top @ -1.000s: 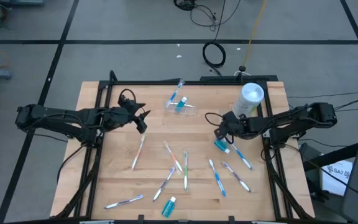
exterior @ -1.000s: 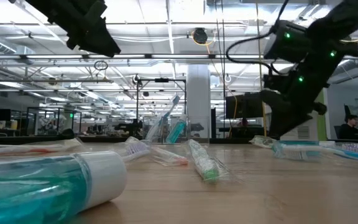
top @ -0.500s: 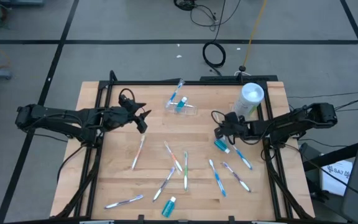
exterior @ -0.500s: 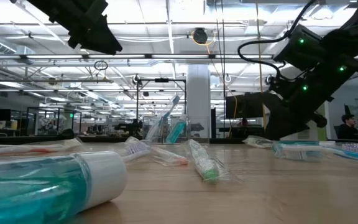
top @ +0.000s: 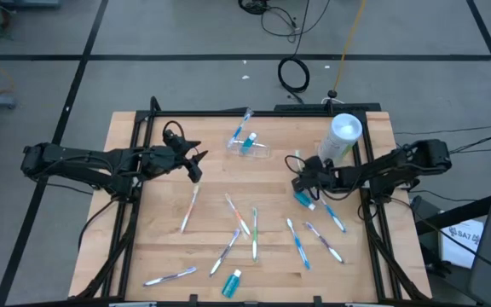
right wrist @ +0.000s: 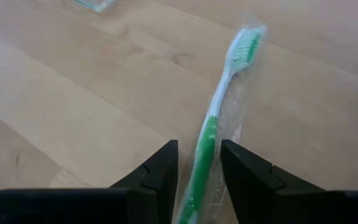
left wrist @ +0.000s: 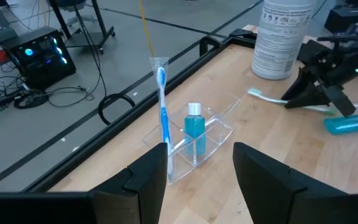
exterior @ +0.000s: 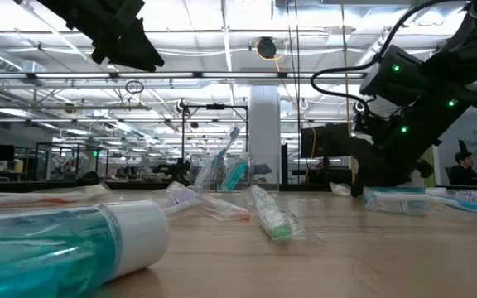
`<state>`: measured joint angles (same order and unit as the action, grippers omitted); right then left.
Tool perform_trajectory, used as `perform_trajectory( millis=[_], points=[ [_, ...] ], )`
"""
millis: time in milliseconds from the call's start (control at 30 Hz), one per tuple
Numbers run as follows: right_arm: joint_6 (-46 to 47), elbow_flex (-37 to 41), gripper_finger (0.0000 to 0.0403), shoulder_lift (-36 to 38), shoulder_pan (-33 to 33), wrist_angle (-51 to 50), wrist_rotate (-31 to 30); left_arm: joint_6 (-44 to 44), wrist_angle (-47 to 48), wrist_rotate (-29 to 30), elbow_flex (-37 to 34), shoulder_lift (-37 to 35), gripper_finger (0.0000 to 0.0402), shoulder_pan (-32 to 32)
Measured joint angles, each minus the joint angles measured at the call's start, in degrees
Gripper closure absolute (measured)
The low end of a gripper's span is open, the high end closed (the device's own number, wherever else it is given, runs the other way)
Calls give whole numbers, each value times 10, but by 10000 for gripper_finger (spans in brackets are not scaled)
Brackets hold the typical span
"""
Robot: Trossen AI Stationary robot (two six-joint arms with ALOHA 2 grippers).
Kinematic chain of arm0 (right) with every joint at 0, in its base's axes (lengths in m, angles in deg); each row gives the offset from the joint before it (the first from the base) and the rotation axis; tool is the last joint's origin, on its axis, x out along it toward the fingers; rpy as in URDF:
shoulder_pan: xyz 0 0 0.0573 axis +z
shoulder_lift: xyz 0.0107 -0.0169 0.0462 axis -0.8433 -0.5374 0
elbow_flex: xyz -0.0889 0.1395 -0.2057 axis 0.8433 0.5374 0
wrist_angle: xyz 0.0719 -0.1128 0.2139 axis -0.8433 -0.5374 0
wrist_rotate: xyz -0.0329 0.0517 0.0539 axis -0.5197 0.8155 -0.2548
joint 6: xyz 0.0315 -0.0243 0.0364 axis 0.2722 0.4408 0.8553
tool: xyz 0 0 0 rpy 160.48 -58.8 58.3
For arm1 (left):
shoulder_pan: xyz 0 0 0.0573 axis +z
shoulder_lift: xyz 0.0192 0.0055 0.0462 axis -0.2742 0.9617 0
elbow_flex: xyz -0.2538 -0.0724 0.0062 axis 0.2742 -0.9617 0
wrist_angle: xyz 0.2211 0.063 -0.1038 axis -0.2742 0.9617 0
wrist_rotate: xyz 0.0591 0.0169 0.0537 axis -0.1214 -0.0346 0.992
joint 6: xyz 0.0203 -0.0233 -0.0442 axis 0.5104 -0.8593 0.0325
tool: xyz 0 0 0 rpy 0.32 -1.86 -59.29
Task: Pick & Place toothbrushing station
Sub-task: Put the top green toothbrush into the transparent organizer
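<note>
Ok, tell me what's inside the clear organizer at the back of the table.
The clear organizer holds an upright blue toothbrush and a small teal bottle with a white cap. Its other compartments look empty, though the left claw hides its near edge.

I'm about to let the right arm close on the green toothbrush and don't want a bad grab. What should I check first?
1. Green toothbrush lined up: ok. Its handle lies between the fingers of the right end effector.
2. Right end effector open: ok. Its fingers stand either side of the wrapped handle.
3. Height: ok. The low view shows it down at the table top.
4. Neighbours clear: cannot tell. A teal tube lies right beside the end effector.
5. Left end effector out of the way: ok. It is open, empty and over the table's left side.
6. Clear organizer upright: ok.
</note>
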<state>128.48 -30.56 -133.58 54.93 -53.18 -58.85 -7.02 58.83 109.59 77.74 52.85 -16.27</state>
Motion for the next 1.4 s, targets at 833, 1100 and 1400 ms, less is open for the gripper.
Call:
perform_trajectory(
  millis=[833, 1100, 1400],
  points=[
    [-68, 2, 377, -7, -1, 142, 107, 0, 1, -1, 0, 0, 213, 0],
    [-240, 2, 387, -6, 11, 382, 177, 0, 1, -1, 0, 0, 213, 0],
    [-392, -15, 390, -6, 21, 643, 206, -4, 0, -1, 0, 0, 213, 0]
  ],
)
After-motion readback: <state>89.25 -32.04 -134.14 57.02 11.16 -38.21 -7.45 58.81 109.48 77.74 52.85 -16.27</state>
